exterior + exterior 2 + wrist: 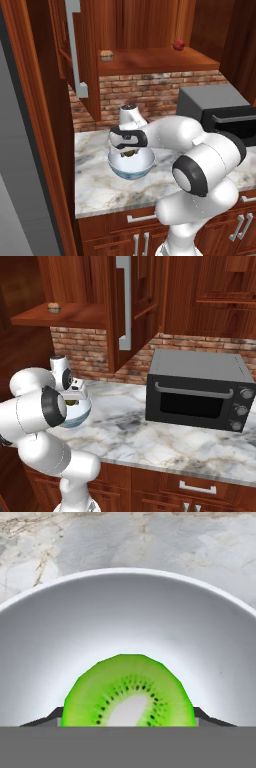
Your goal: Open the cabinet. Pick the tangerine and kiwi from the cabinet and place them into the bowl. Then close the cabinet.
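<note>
My gripper [129, 150] hangs just over the bowl [132, 173], shut on the lime-green kiwi [130, 153]. In the hand view the kiwi [129, 687] shows its cut face between the dark fingertips [56, 716], with the bowl's white inside [125, 612] right behind it. The bowl [80, 415] stands on the marble counter, and the gripper [73, 400] with the kiwi [71, 403] sits at its rim. The cabinet stands open, its door [84, 55] swung out to the left. A small tan-brown item [105, 55] rests on the cabinet shelf, also seen in the right base view.
A small red fruit [179, 44] sits at the shelf's right end. A dark microwave [197, 388] stands on the counter to the right of the bowl. The open cabinet door [122, 306] with its silver bar handle juts out over the counter. Low cabinets with short handles [141, 217] run below.
</note>
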Motion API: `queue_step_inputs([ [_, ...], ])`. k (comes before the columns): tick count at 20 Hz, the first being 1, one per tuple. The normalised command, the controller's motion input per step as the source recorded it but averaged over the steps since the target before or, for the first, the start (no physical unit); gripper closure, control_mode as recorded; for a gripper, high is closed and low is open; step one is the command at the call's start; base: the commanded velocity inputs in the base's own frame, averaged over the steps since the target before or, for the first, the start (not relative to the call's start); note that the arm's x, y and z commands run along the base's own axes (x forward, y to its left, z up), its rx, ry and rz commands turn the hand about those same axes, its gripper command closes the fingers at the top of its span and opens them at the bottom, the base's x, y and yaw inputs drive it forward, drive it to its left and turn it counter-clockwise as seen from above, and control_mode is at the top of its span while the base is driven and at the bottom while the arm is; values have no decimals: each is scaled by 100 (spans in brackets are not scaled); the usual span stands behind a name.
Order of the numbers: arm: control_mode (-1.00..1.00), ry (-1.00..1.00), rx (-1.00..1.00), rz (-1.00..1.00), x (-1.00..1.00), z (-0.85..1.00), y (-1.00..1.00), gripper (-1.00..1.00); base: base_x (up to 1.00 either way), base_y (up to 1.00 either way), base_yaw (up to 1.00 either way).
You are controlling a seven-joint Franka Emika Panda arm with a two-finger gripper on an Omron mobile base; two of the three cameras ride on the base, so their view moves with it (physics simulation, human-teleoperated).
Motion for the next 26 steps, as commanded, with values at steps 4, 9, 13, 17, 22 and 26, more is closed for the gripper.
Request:
queue_step_inputs([
  [4, -100, -13, 0, 0, 14, -25, 0, 100, 0, 0, 0],
  [9, -100, -3, 0, 0, 13, -16, 0, -100, 0, 0, 0],
  [13, -100, -3, 0, 0, 0, -1, 0, -100, 0, 0, 0],
  [17, -100, -6, 0, 0, 0, 1, 0, -100, 0, 0, 0],
  [22, -100, -10, 0, 0, -2, 12, -1, -100, 0, 0, 0],
  [26, -100, -11, 2, 0, -10, 29, -4, -100, 0, 0, 0],
])
